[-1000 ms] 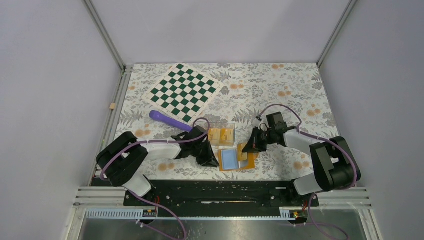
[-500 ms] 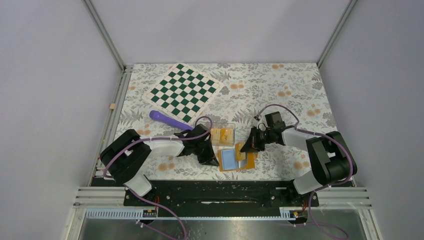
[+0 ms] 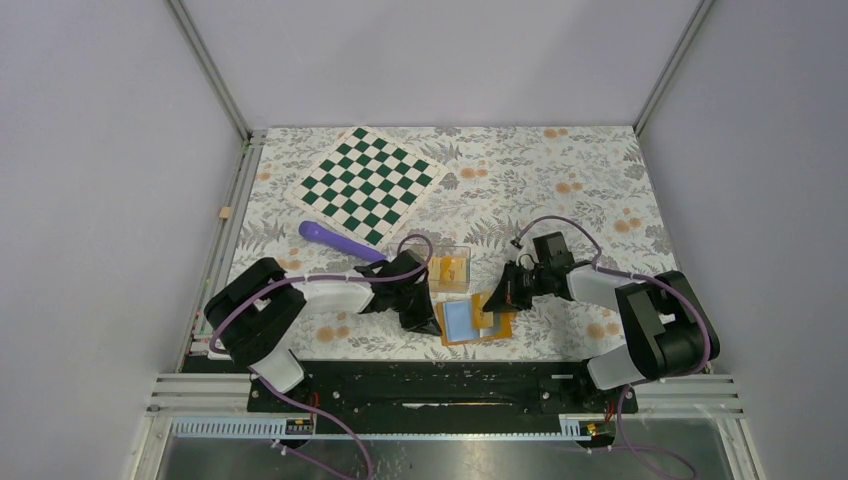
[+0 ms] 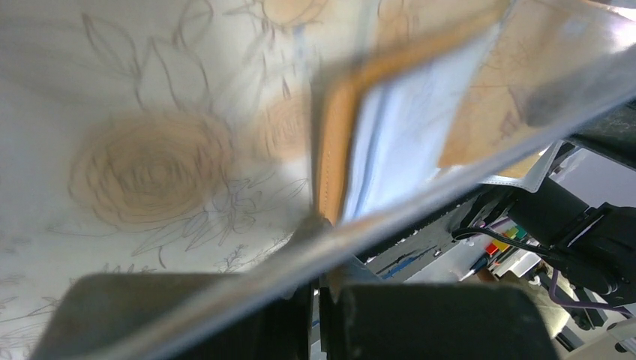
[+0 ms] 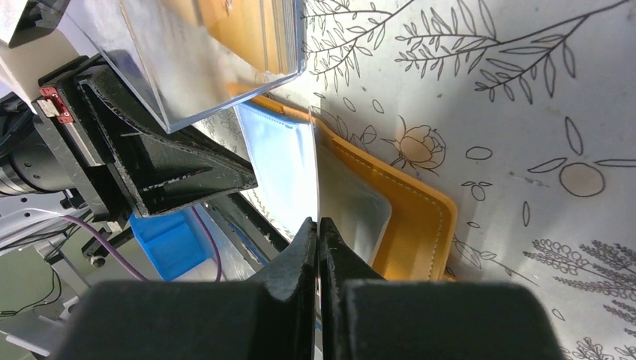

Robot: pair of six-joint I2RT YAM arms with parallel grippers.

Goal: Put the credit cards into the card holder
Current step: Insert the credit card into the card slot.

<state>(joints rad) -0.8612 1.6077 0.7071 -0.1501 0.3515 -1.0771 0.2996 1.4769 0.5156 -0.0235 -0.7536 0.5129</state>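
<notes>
Nearest the arm bases, the card holder (image 3: 463, 320) lies opened flat on the floral worktop (image 3: 560, 190), orange cover down and light-blue lining up, between the two grippers. The left gripper (image 4: 316, 292) is at its left edge, fingers pressed together; the glossy band (image 4: 450, 176) that runs slantwise across its wrist view is the rim of the clear box, close to the camera. The right gripper (image 5: 319, 229) is at the holder's right half, jaws likewise closed tight, pinching a thin piece (image 5: 316, 180) that stands edge-on above the lining; whether it is a card or part of the holder's inner pocket, I cannot say with certainty. My judgement is that the step in hand is getting a pocket held open and a card lined up with it, so the task is at an early stage: no card shows seated in the holder. The next move calls for a flat, shallow slide into the slot, with the other side braced so the holder does not skid. Just beyond the holder sits a clear box (image 5: 195, 75) with a stack of orange cards (image 5: 247, 30) on edge inside. Farther back lie a purple handle-shaped tool (image 3: 338, 240) and a green-and-white chessboard mat (image 3: 366, 183).
</notes>
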